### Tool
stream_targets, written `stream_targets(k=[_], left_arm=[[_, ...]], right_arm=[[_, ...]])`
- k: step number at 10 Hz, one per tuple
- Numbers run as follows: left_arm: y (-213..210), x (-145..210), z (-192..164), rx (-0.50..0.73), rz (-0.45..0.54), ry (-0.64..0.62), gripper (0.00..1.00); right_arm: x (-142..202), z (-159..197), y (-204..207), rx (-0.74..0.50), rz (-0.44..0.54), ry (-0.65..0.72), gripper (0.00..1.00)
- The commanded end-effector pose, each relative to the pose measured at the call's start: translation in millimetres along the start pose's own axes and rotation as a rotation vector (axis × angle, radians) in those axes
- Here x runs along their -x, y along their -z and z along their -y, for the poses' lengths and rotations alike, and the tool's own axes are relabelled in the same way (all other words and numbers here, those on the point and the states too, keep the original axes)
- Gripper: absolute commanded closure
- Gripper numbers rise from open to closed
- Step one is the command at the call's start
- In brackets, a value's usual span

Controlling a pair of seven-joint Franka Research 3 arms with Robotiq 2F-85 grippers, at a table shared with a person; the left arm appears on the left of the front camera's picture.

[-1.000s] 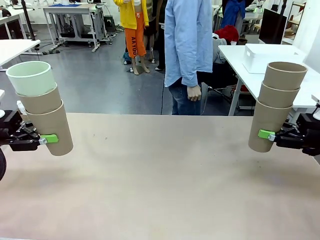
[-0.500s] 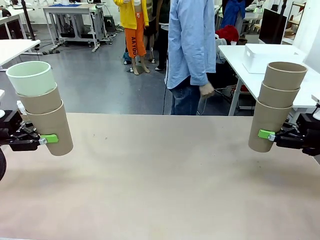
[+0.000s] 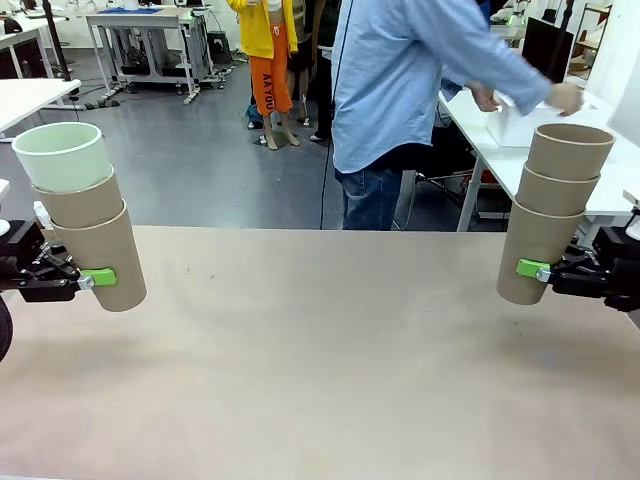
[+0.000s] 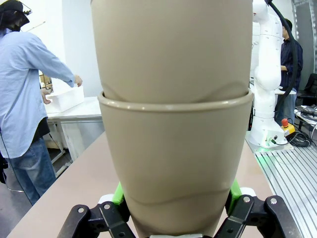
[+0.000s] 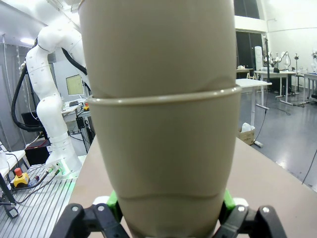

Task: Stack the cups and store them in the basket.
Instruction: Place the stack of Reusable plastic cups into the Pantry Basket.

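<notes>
Beige tabletop [image 3: 320, 350] is seen from the robot's side, with a grey workshop floor [image 3: 200, 150] behind it. At the table's left edge, a stack of two brown cups [image 3: 90, 235] topped by a mint-green cup [image 3: 62, 155] is clamped at its lowest cup by the left gripper [image 3: 100, 277]. At the right edge, a stack of three brown cups [image 3: 555, 200] is gripped the same way by the right gripper [image 3: 533, 269]. Both stacks are tilted outward. Beyond the far right corner, the white basket [image 3: 515, 128] rests on a side table [image 3: 470, 110], and a person [image 3: 390, 90] has both hands [image 3: 565, 97] laid on it.

No lettering, label or number is legible on the cups [image 3: 92, 235].
</notes>
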State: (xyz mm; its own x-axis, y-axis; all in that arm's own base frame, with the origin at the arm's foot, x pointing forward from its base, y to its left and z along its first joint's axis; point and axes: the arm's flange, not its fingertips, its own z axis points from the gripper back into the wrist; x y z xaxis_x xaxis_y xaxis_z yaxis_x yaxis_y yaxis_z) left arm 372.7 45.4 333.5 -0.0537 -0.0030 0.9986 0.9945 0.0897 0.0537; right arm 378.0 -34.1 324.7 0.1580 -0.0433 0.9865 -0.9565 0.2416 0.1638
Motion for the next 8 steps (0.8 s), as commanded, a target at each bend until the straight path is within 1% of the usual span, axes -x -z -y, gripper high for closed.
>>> stream_targets(k=[1, 8], left_arm=[[2.8, -5.2, -0.4, -0.003, 0.009, -0.001, 0.15], [2.8, -5.2, -0.4, -0.003, 0.009, -0.001, 0.15]], right_arm=[[-5.5, 0.6, 3.7, 0.006, 0.007, -0.007, 0.16], [-5.5, 0.6, 3.7, 0.006, 0.007, -0.007, 0.16]])
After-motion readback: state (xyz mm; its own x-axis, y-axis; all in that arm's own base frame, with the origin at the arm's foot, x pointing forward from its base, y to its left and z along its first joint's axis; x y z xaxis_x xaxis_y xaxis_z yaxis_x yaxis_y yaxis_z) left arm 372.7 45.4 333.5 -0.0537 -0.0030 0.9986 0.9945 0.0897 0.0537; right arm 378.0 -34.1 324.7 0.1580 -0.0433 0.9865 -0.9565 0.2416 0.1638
